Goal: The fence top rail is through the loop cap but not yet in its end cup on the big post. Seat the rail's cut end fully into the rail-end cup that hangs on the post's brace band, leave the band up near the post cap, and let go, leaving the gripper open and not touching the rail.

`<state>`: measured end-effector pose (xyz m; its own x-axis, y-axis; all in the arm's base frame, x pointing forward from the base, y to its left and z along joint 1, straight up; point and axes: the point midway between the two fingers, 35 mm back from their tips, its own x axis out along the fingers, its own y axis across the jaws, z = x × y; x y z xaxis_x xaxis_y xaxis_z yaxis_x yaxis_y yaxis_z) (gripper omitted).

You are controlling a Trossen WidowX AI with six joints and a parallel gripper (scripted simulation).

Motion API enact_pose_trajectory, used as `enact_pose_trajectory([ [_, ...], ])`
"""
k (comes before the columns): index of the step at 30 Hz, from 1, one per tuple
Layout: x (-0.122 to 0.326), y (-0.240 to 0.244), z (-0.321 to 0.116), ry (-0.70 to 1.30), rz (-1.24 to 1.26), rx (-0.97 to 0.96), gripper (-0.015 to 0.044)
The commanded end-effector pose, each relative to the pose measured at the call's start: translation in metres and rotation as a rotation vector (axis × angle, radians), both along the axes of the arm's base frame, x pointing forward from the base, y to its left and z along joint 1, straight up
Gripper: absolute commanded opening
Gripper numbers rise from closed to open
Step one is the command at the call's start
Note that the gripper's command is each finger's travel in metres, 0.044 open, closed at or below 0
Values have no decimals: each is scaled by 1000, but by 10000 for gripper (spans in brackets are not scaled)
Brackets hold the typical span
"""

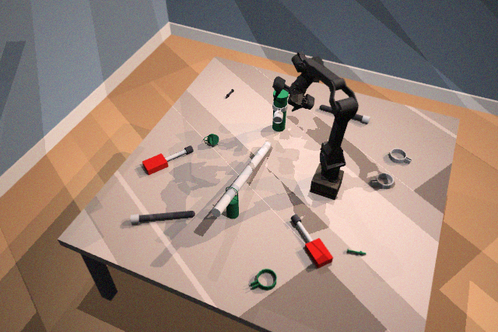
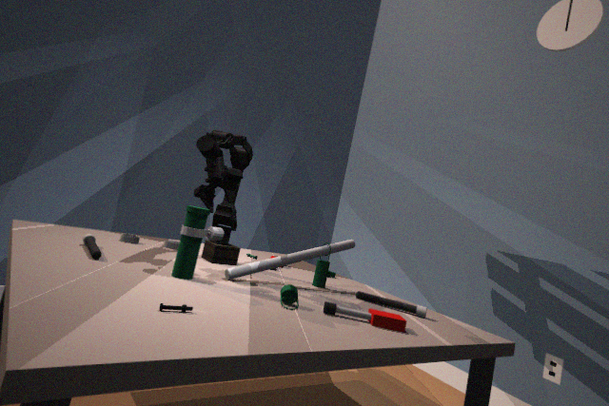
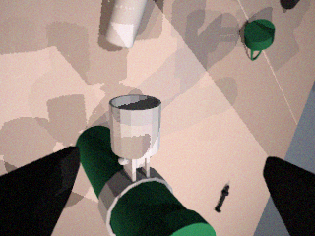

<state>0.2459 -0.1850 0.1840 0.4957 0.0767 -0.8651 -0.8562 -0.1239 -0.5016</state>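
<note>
The jaws [image 1: 291, 97] [image 2: 208, 200] are released. The rail [image 1: 243, 177] [image 2: 290, 257] [image 3: 126, 22] slants down, apart from the cup [image 1: 278, 117] [image 2: 214, 233] [image 3: 135, 128].

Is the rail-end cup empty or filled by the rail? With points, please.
Empty: the cup's [image 1: 278, 116] [image 2: 215, 233] [image 3: 135, 130] mouth gapes, and the rail [image 1: 245, 176] [image 2: 290, 258] [image 3: 127, 22] ends short of it.

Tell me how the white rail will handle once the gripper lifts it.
The rail looks stiff, running straight without sagging. Being round, it may roll between the fingers. Propped on the small green post, it might pivot there.
</note>
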Motion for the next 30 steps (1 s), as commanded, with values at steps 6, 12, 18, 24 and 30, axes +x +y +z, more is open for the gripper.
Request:
enact_pose_trajectory([
  [6, -2, -5, -6, -14, 69, -26, 440],
  [12, -1, -6, -50, -14, 69, -26, 440],
  [18, 0, -5, -54, -14, 69, -26, 440],
  [24, 4, -6, -61, -14, 69, -26, 440],
  [30, 10, -5, -70, -14, 69, -26, 440],
])
